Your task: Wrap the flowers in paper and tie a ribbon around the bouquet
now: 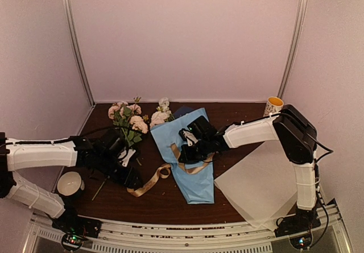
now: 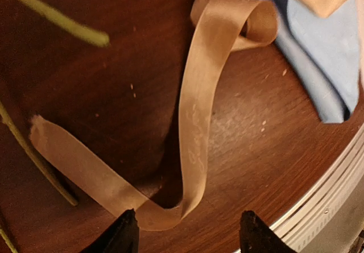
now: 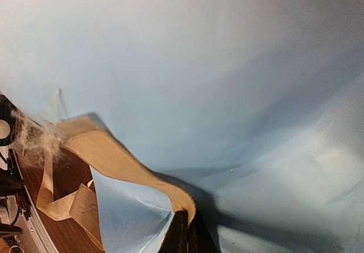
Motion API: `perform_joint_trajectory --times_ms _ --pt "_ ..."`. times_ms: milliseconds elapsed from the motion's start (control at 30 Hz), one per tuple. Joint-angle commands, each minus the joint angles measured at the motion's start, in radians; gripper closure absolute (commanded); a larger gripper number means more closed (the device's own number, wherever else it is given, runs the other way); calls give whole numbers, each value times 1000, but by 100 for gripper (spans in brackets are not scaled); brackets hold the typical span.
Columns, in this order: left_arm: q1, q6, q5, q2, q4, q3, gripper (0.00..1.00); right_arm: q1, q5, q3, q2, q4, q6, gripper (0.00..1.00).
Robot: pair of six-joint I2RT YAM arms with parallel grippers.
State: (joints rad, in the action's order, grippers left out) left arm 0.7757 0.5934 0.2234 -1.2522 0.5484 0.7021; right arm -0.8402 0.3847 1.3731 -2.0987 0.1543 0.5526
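1. Left hand: fingers partly open, holding nothing. A bend of the tan ribbon lies on the desk between its fingertips.
2. Right hand: pinched shut on the ribbon, close against the blue bouquet.
3. Beyond that hand, white flowers show at the bouquet's wide end.

Wood table: bouquet, ribbon, loose flowers, whitish sheet, cup.
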Motion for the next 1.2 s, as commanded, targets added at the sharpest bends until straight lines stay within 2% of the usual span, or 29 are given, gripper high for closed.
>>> perform_joint_trajectory --times_ms 0,100,233,267,300,433,600,700,800,967,1167 --pt "45 -37 -72 -108 67 6 36 -2 -9 19 -8 46 -2 100" --pt "50 -70 -147 -182 59 29 35 -2 -2 20 -2 41 -1 100" --pt "78 -91 -96 -243 -16 38 34 -2 6 26 1 40 4 100" --pt "84 -96 -91 -257 -29 35 37 -2 6 26 2 36 7 100" --pt "86 -101 -92 -276 -34 34 44 -2 8 26 5 35 10 100" --pt "86 -125 -124 -317 -8 49 99 -2 21 34 2 28 20 100" --pt "95 -166 -316 -210 92 162 100 -3 36 34 1 17 33 100" --pt "111 -270 -392 -81 76 286 100 -2 46 26 2 1 44 100" --pt "114 -427 -311 -44 1 411 100 0 62 10 0 -28 68 100" --pt "128 -690 -36 -128 -71 575 100 3 90 -23 9 -94 122 100" --pt "121 -759 150 -251 -221 589 100 23 145 -73 17 -229 231 100"
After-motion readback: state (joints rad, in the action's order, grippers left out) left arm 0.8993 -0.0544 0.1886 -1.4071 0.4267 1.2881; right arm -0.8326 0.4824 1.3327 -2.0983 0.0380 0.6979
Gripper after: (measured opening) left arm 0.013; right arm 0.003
